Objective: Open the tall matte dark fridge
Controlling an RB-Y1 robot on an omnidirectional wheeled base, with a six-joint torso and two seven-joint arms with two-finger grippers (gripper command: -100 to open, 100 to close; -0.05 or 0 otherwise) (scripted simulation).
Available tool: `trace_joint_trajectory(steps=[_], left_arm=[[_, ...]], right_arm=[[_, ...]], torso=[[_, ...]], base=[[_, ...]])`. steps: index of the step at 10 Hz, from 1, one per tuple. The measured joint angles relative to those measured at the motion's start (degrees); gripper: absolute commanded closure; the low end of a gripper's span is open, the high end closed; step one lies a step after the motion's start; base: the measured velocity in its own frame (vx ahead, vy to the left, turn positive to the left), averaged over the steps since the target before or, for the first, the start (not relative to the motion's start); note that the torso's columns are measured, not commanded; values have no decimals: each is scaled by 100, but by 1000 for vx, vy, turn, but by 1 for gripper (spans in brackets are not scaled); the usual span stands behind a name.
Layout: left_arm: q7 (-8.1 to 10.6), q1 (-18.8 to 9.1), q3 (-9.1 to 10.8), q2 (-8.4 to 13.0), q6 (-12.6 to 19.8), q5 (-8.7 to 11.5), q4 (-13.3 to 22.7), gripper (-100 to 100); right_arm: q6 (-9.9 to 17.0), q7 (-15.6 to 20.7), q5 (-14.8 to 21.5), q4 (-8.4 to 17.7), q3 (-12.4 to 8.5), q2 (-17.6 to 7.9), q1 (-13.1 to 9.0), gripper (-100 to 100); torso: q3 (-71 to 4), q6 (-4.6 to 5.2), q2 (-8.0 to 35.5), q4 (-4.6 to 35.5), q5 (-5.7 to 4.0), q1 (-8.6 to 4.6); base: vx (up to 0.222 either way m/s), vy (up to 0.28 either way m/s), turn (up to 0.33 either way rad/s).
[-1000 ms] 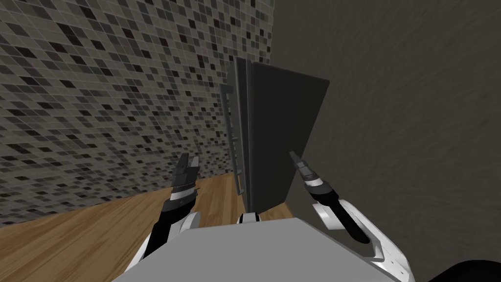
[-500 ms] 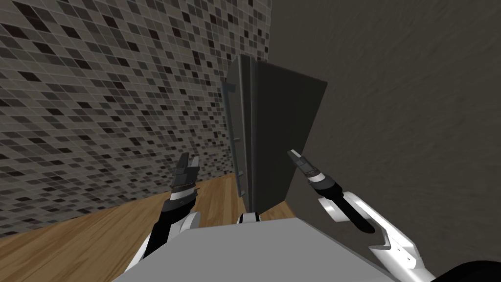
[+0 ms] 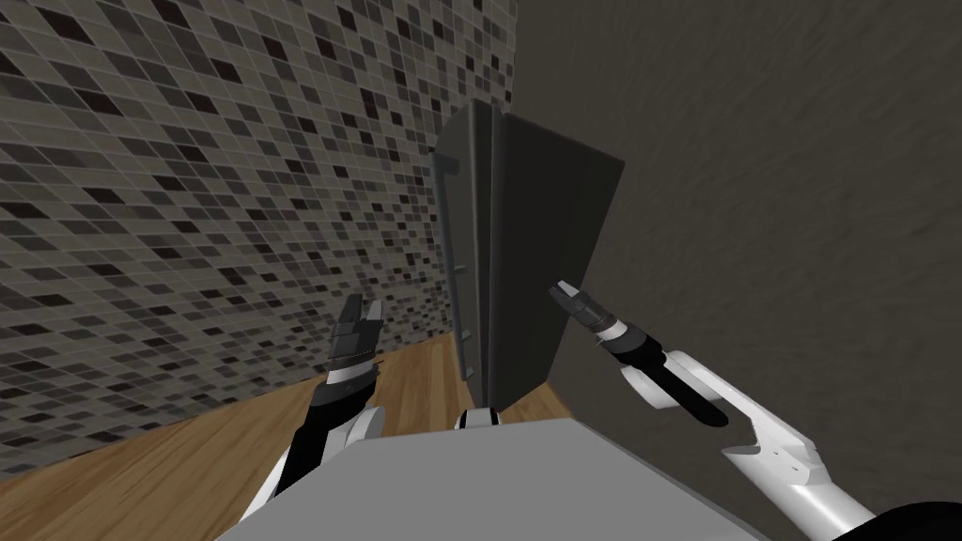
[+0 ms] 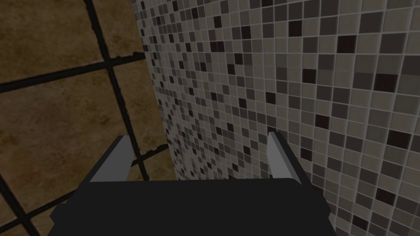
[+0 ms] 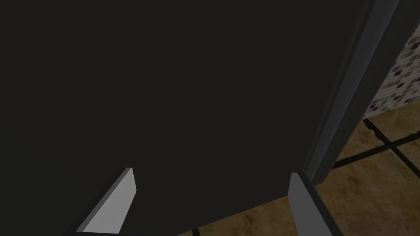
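The tall dark fridge (image 3: 540, 272) stands in the corner between the mosaic wall and a plain dark wall. Its door edge with a long vertical handle (image 3: 453, 258) faces the mosaic wall. My right gripper (image 3: 566, 294) is open, close to the fridge's flat side panel (image 5: 184, 90), well away from the handle. In the right wrist view the open gripper (image 5: 211, 200) points at that panel, with the door edge (image 5: 354, 90) off to one side. My left gripper (image 3: 362, 317) is open and empty, held up left of the fridge, apart from the handle.
A mosaic tiled wall (image 3: 207, 188) runs along the left and a plain dark wall (image 3: 780, 188) along the right. Bare floor (image 3: 169, 460) lies left of the fridge. The left gripper (image 4: 199, 157) faces the mosaic wall (image 4: 287, 73).
My right arm has swung out to the right, its gripper staying by the fridge's side and lifting a little. The head view has turned slightly. The left arm has not moved.
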Motion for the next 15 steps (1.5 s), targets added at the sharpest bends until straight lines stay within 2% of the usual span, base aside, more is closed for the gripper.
trace_joint_trajectory(steps=[8,15], left_arm=[[0,0,0,0,0,0,0,0],[0,0,0,0,0,0,0,0]], right_arm=[[-5,274,500,252,-513,-1421,-339,-100],[-27,490,836,597,-938,-2693,-712,-100]], torso=[[-1,1,-2,-1,0,0],[-1,3,-2,0,0,3]], base=[[16,87,-98],[8,87,-80]])
